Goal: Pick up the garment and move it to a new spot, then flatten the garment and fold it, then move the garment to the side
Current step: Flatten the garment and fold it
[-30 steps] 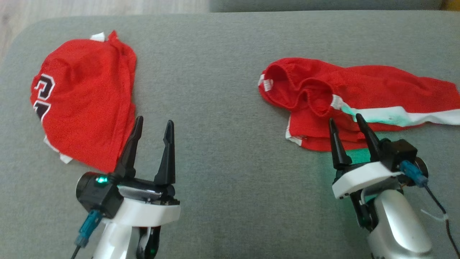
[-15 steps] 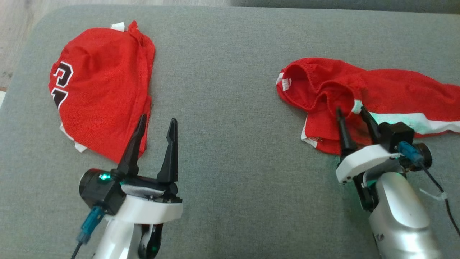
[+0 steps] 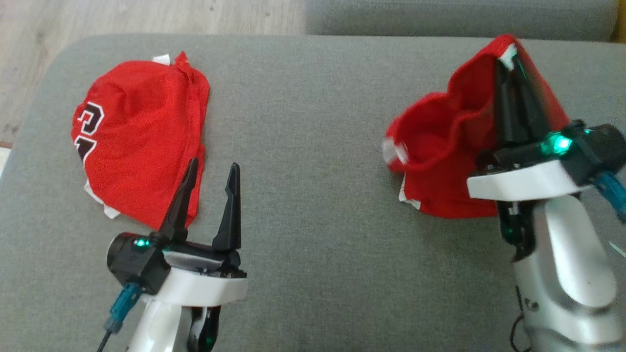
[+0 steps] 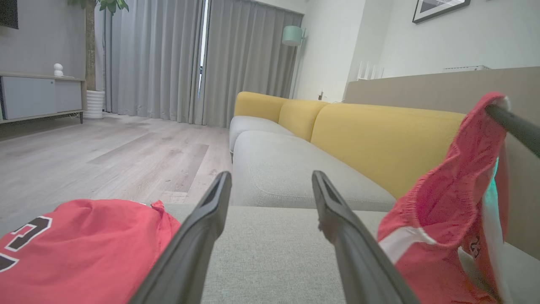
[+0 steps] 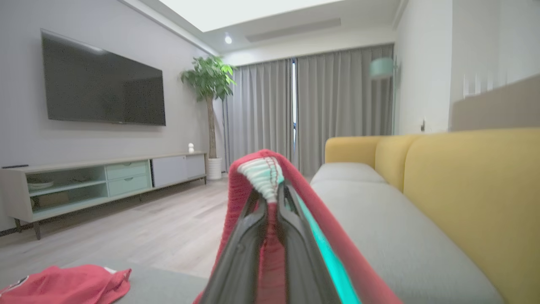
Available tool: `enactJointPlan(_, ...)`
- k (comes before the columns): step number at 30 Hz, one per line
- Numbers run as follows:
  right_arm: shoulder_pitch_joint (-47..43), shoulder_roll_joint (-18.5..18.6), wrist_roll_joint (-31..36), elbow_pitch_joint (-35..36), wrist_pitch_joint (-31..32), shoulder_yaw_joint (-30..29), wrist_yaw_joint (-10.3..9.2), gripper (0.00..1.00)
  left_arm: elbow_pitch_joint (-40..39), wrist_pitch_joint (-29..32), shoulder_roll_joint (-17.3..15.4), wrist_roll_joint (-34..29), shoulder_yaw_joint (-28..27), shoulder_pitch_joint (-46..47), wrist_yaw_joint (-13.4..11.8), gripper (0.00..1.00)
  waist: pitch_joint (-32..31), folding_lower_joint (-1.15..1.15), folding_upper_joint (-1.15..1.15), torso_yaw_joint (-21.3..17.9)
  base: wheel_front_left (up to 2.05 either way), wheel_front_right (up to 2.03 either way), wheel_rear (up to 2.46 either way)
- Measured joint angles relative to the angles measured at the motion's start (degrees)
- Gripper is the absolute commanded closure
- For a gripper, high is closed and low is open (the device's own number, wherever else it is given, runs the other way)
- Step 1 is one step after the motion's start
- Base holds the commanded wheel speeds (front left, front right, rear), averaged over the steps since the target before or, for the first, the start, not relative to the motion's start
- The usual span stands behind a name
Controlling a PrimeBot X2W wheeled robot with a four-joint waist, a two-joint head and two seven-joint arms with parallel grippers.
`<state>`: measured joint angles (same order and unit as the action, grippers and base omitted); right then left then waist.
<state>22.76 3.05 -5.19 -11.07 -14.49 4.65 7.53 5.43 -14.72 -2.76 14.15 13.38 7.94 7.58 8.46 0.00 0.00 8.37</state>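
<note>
Right gripper (image 3: 511, 73), upper right, clamped on hanging red white-striped mesh shorts (image 3: 440, 142); left gripper (image 3: 212, 165), lower left, wide open, empty.

Left gripper (image 3: 212, 165): two long black tapered fingers (image 3: 227, 215) sitting on a white mount (image 3: 205, 288). Black camera pod (image 3: 129, 266) is glowing green, and a teal connector (image 3: 122, 304) is trailing a black cable. Right gripper (image 3: 511, 73) is showing the same build: white plate (image 3: 518, 183), green LED (image 3: 560, 143) glowing, blue plug (image 3: 611, 188), silver forearm shell (image 3: 562, 264).
</note>
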Motion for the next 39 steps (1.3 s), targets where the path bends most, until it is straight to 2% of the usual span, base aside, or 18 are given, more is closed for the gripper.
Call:
enactJointPlan(5, -1.5, 0.0, 0.7, 8.1, -0.2, -2.5, 0.0, 1.0, 0.0, 0.0, 0.0, 0.0, -0.3, -1.0, -0.1, 0.0, -2.2, 0.0, 0.0, 0.4, 0.0, 0.0, 0.0)
enactJointPlan(11, -2.5, -0.1, 0.4, 12.9, -0.2, -8.2, 0.0, 1.0, 0.0, 0.0, 0.0, -0.3, -2.5, -5.1, -0.5, 0.0, -4.6, -0.01, 0.0, -0.9, 0.0, 0.0, 0.0)
enactJointPlan(17, -2.4, -0.1, 2.8, 17.2, 0.1, -15.0, 0.0, 1.0, -0.4, 0.0, 0.0, -0.7, -2.1, -5.5, -0.5, 0.0, -5.3, -0.01, 0.0, -2.5, 0.0, 0.0, 0.0)
enactJointPlan(24, 1.1, 0.0, 9.0, 19.4, 4.9, -15.0, 0.0, 1.0, -0.8, 0.0, 0.0, 0.2, 0.7, -4.6, -0.5, 0.0, -3.9, 0.0, 0.0, -0.5, 0.0, 0.0, 0.0)
enactJointPlan(28, 4.8, 0.0, 12.9, 12.7, 7.5, -9.4, 0.0, 1.0, -0.6, 0.0, 0.0, 0.7, 3.4, -2.7, -0.5, 0.0, -2.2, 0.0, 0.0, 2.0, 0.0, 0.0, 0.0)
enactJointPlan(33, 12.8, 0.6, 15.3, -2.8, 7.3, -4.6, 0.0, 1.0, -0.4, 0.0, 0.0, 2.0, 6.1, 1.0, -0.5, 0.0, 0.5, 0.01, 0.0, 6.0, 0.0, 0.0, 0.0)
enactJointPlan(34, 12.8, 0.6, 15.3, -2.8, 7.3, -4.6, 0.0, 1.0, -0.4, 0.0, 0.0, 2.0, 6.1, 1.0, -0.5, 0.0, 0.5, 0.01, 0.0, 6.0, 0.0, 0.0, 0.0)
enactJointPlan(37, 18.8, 0.7, 15.9, -13.9, 6.6, -2.3, 0.0, 1.0, 0.0, 0.0, 0.0, 2.6, 7.3, 2.0, -0.6, 0.0, 2.2, 0.01, 0.0, 8.7, 0.0, 0.0, 0.0)
enactJointPlan(38, 20.7, 0.7, 15.9, -17.9, 6.4, -1.3, 0.0, 0.78, 0.0, 0.0, 0.0, 2.9, 7.6, 2.2, -0.6, 0.0, 2.8, 0.01, 0.0, 9.6, 0.0, 0.0, 0.0)
enactJointPlan(39, 24.3, 0.7, 16.0, -25.7, 6.1, 0.5, 0.0, 0.0, 0.1, 0.0, 0.0, 3.7, 8.2, 2.5, -0.9, 0.0, 3.9, 0.01, 0.0, 11.4, 0.0, 0.0, 0.0)
